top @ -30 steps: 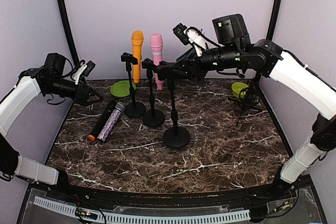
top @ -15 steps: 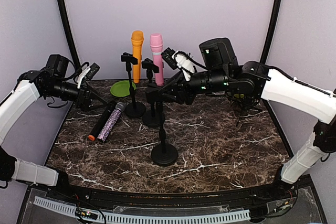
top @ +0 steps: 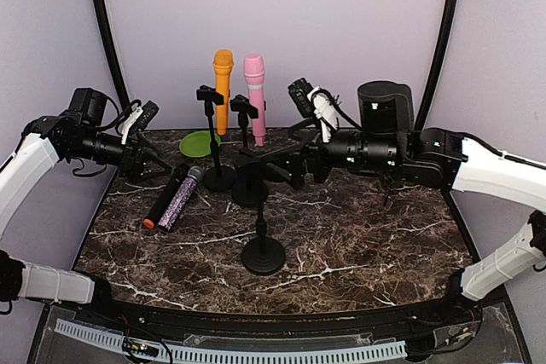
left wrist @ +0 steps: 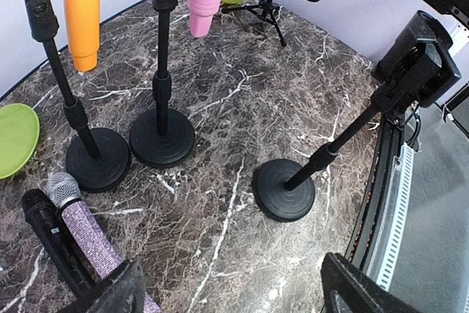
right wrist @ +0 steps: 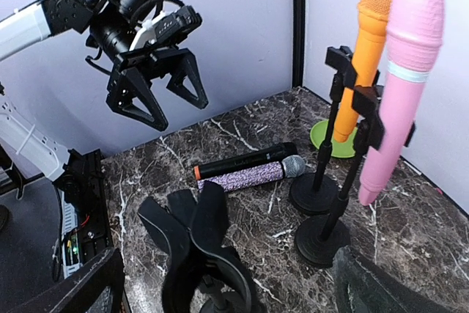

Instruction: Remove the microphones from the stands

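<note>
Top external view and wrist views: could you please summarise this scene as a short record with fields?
In stands: orange microphone and pink microphone, both upright at the back
Lying on the table: black microphone beside glittery microphone, left side
Empty stand: nearest the arms, clip bare
Right gripper: open, fingers either side of the bare clip
Left gripper: open, holding nothing, above the left side
Other: green plate, green bowl
</note>
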Controlling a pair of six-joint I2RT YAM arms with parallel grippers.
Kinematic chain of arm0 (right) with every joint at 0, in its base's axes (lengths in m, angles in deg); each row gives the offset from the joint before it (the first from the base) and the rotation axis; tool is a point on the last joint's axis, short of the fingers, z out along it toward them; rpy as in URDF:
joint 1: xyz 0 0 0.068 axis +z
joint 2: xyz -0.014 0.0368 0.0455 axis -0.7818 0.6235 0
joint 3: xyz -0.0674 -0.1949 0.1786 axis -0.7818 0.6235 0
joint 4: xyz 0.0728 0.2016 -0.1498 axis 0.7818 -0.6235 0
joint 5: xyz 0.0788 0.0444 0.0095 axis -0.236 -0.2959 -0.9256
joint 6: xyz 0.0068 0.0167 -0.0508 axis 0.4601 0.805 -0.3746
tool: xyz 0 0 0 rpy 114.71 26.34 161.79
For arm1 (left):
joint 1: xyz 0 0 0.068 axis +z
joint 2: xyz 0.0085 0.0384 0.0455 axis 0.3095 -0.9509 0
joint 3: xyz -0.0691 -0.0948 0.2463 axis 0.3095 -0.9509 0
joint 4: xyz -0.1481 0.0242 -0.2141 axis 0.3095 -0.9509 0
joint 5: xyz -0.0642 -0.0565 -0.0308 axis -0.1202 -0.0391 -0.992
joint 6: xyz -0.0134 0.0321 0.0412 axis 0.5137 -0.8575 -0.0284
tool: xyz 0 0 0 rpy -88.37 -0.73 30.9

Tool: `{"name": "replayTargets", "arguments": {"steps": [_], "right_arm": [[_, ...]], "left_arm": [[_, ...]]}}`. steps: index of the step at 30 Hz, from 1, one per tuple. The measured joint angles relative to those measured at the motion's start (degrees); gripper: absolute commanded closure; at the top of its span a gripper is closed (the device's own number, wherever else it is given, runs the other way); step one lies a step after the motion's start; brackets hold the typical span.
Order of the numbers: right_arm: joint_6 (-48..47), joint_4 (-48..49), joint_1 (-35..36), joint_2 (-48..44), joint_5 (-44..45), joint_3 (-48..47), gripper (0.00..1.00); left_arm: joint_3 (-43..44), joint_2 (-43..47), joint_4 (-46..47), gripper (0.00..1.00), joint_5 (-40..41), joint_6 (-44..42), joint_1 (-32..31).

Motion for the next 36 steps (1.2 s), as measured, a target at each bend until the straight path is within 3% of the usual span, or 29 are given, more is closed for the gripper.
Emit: {"name": "replayTargets", "arguments": {"steps": [8, 13, 20, 24, 36], "right_arm": [[4.5, 5.0, -0.1, -18.6, 2.9, 16.1, 0.00], [7.9, 11.4, 0.0, -23.5, 3.7, 29.9, 0.11], [11.4, 25.0, 2.3, -8.2, 4.3, 40.0, 0.11], [11.6, 33.3, 4.4, 2.0, 4.3, 38.4, 0.28], [7.5, 54.4, 8.5, 20.6, 10.0, 33.7, 0.54]], "left_arm": [[0.0, 0.1, 0.0, 0.14, -0.4, 0.2, 0.0], [0.0, 0.0, 0.2, 0.13, -0.5, 1.0, 0.0], [0.0, 0.0, 0.2, 0.13, -0.3, 1.2, 0.0], [0.0, 0.0, 0.1, 0.13, 0.0, 1.3, 0.0], [0.2, -0.2, 0.1, 0.13, 0.5, 2.2, 0.0]]}}
